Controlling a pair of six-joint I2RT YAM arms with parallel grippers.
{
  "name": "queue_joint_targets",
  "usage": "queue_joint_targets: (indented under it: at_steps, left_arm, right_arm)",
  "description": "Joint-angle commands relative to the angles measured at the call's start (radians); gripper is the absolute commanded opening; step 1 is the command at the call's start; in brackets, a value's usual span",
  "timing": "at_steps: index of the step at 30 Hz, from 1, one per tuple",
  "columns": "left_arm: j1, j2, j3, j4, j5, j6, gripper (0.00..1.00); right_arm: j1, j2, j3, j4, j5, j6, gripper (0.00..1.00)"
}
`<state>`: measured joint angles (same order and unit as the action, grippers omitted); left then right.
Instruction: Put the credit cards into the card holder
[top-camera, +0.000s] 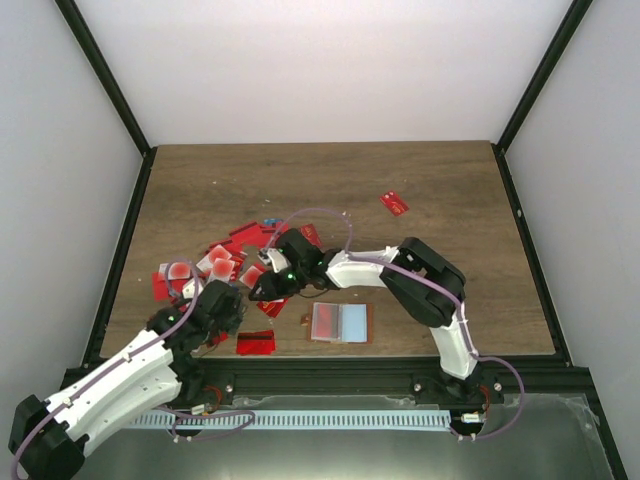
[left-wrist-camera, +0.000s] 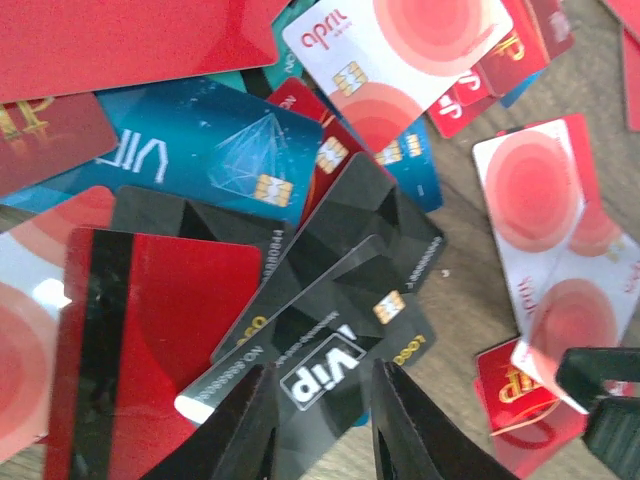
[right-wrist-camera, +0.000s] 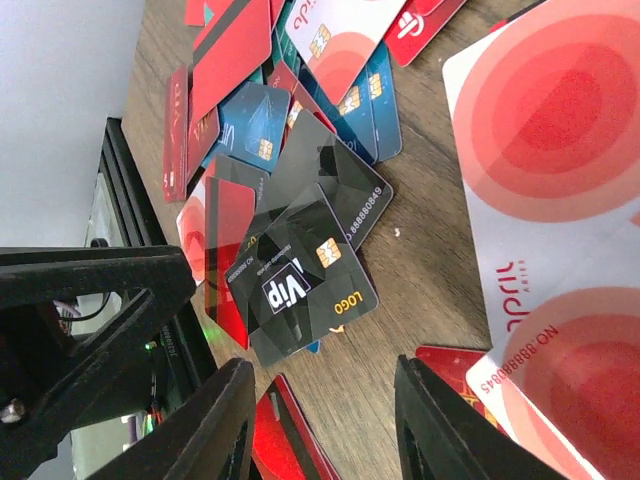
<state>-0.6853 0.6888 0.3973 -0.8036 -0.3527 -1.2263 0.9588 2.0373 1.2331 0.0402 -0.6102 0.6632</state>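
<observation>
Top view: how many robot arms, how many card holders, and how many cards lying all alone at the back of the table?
Robot arms: 2 (left arm, right arm)
Card holder: 1
Lone red card: 1
Total: 4

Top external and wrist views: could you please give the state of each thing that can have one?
Orange-brown leather-like folding card holder, lying open flat, pink and blue panels up.
Red, white, blue and black plastic credit cards, loose overlapping heap on wooden table.
Black VIP card, flat, chip side up.
Left gripper, open, above Black VIP card.
Right gripper, open, empty.
</observation>
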Motion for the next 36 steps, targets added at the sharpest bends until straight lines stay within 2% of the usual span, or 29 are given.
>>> queue_joint_targets:
  at_steps: [1, 9, 26, 36]
  left_arm:
    - [-0.010, -0.021, -0.026, -0.067, -0.050, -0.091, 0.31]
    - [-0.012, -0.061, -0.097, -0.055, -0.043, -0.131, 0.42]
    - [-0.012, -0.108, -0.130, -0.005, -0.010, -0.099, 0.44]
    - [-0.010, -0.047, -0.122, 0.036, -0.003, -0.083, 0.53]
  right_arm:
    - [0.021, 0.023, 0.046, 0.031, -0.060, -0.022, 0.41]
    - [0.079, 0.092, 0.107, 0.045, -0.080, -0.004, 0.40]
    - [0.084, 0.188, 0.153, 0.007, 0.013, -0.002, 0.29]
    - [0.077, 0.181, 0.136, -0.030, 0.075, -0.030, 0.27]
